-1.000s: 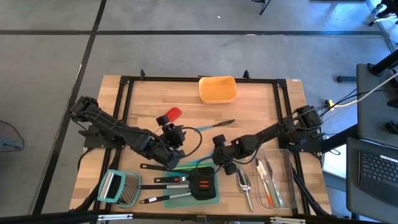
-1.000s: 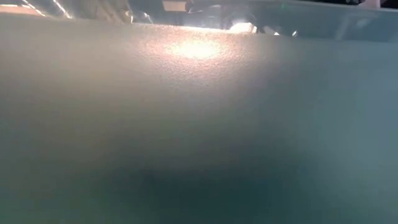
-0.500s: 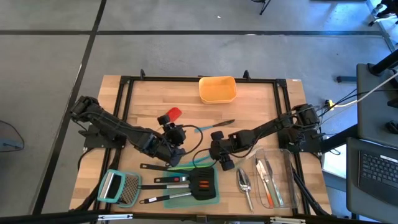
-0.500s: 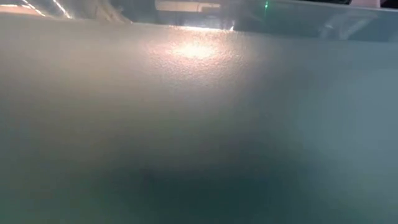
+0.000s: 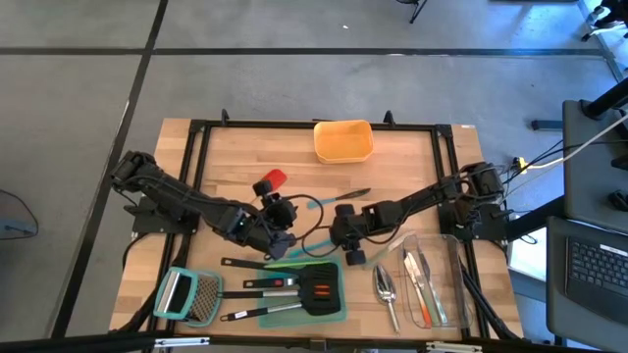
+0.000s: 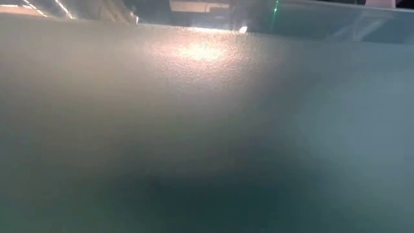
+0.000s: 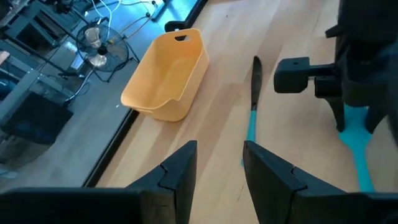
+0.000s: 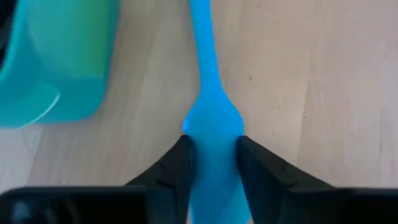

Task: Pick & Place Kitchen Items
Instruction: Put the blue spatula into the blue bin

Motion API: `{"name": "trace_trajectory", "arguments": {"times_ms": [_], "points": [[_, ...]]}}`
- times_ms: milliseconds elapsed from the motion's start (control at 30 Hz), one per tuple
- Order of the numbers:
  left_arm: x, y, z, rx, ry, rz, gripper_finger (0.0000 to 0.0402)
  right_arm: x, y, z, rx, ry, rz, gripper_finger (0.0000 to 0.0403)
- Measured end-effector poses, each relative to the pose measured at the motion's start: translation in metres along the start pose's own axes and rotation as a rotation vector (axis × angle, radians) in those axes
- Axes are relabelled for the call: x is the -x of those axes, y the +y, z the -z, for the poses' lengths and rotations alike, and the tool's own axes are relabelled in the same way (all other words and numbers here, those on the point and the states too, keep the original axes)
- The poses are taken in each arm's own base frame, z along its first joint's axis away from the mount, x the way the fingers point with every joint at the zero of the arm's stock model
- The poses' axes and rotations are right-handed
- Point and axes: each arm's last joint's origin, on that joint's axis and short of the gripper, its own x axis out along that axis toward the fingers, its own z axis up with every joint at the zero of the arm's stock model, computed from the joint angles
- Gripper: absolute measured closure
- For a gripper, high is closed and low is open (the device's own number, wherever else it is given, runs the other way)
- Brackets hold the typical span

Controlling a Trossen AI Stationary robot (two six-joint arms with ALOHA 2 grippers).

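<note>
Jaws of the right gripper (image 8: 211,155) are clasping a blue spatula (image 8: 210,118) lying mid-worktop (image 5: 412,162), just beside the teal tray (image 8: 56,62). Left gripper (image 7: 217,168) is hovering nearby, jaws parted around nothing. Bare wood is lying open toward the orange bin (image 5: 343,140) at the far edge.

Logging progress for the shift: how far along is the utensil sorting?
Done: cutlery lies in the clear tray. In hand: the right gripper closes around a slim blue silicone spatula. Left: a black turner and others lie loose; the orange bin is empty.
</note>
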Motion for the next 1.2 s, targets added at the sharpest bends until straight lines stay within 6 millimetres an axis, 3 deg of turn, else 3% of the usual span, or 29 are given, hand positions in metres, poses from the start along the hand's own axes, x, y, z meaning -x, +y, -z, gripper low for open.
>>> {"name": "trace_trajectory", "arguments": {"times_ms": [133, 333, 633, 967, 1200], "points": [[-0.003, 0.002, -0.001, 0.004, 0.008, 0.0, 0.0276, 0.0, -0.001, 0.001, -0.042, 0.001, -0.002, 0.032], [-0.01, 0.005, -0.003, -0.024, 0.042, 0.062, 0.0276, 0.0, -0.003, 0.001, -0.086, -0.002, -0.037, 0.0327], [-0.039, 0.015, -0.006, -0.153, 0.14, 0.418, 0.0276, 0.0, -0.016, 0.001, -0.206, -0.01, -0.167, 0.0327], [-0.093, 0.027, 0.035, -0.084, 0.223, 0.734, 0.0277, -0.001, -0.035, 0.002, -0.382, -0.022, -0.192, 0.0331], [-0.109, 0.032, 0.051, -0.091, 0.19, 0.769, 0.0277, -0.001, -0.048, 0.001, -0.495, -0.053, -0.262, 0.0332]]}}
